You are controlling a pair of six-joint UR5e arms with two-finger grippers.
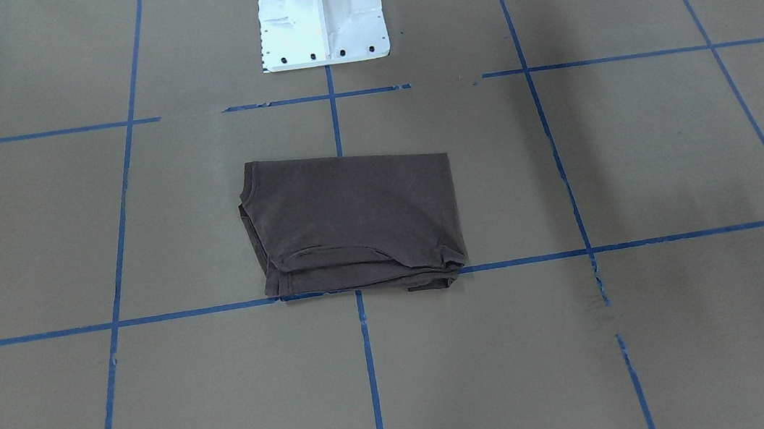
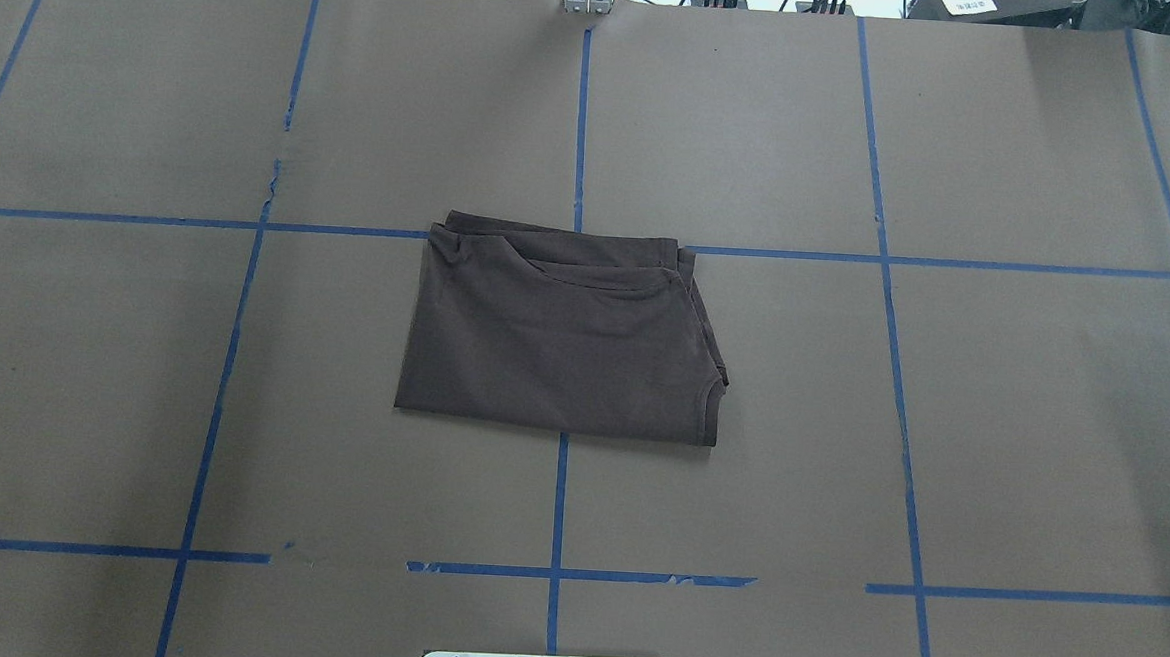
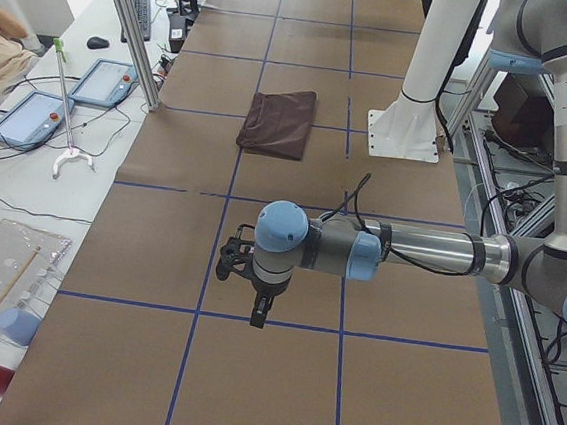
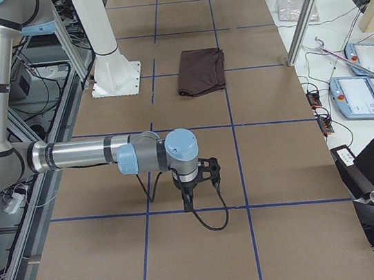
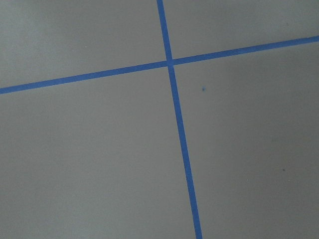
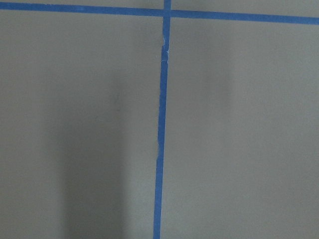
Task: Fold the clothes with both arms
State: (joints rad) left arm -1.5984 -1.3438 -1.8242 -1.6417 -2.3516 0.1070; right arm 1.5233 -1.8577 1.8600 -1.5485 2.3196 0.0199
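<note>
The dark brown T-shirt [image 1: 354,221] lies folded into a compact rectangle at the middle of the table, over a blue tape crossing. It also shows in the overhead view [image 2: 560,332] and in both side views [image 3: 279,122] [image 4: 199,70]. No arm is near it. My left gripper [image 3: 259,311] hangs over bare paper far towards the table's left end. My right gripper [image 4: 188,194] hangs over bare paper far towards the right end. I cannot tell whether either is open or shut. Both wrist views show only paper and tape.
The white pedestal base [image 1: 322,25] stands at the table's robot-side edge, behind the shirt. Blue tape lines [image 2: 581,118] grid the brown paper. Metal posts [image 3: 131,27] [image 4: 306,19] and teach pendants [image 3: 105,83] [image 4: 369,58] stand along the operators' side.
</note>
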